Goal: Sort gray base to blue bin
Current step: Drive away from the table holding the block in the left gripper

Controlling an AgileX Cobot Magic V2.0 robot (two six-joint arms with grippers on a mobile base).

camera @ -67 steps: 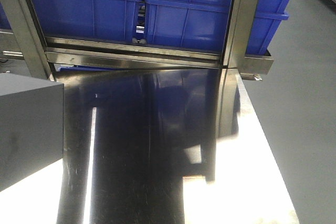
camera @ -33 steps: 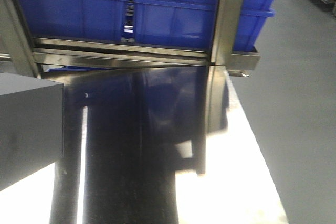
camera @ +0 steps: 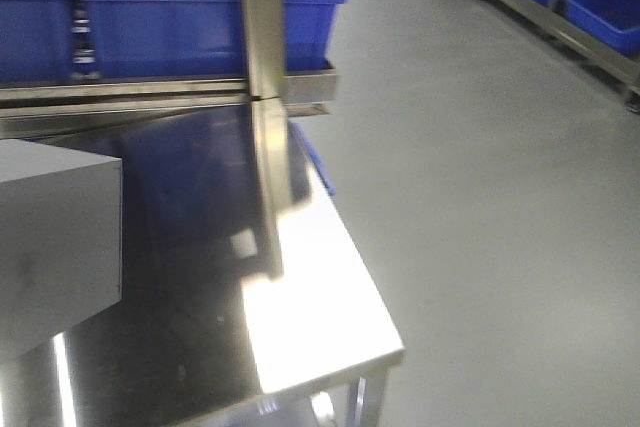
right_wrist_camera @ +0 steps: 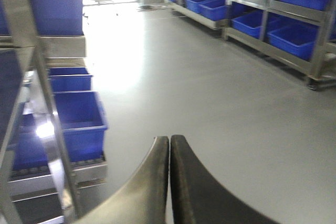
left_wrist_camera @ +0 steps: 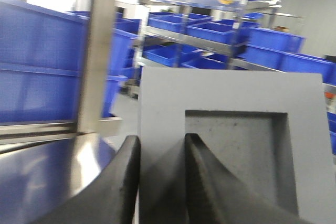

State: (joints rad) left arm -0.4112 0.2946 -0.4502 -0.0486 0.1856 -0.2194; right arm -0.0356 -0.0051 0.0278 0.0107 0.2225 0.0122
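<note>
The gray base [left_wrist_camera: 231, 103] fills the left wrist view, its square recess facing the camera. My left gripper [left_wrist_camera: 161, 137] is shut on it, one finger outside its left wall and the other inside the recess. In the front view the gray base [camera: 55, 237] shows as a large block at the left edge, above the steel table [camera: 320, 317]. My right gripper [right_wrist_camera: 169, 138] is shut with nothing in it, out over the floor. Large blue bins [camera: 150, 27] stand in a row on the rack behind the table; another blue bin [right_wrist_camera: 79, 114] sits low on a shelf.
A steel upright post [camera: 262, 17] rises at the table's back edge. Grey floor [camera: 480, 197] lies to the right of the table. Racks with more blue bins [camera: 590, 7] line the far right wall.
The front view has swung to the right: the rack of blue bins slid left and the floor and far racks came into sight. The gray base stays at the left edge.
</note>
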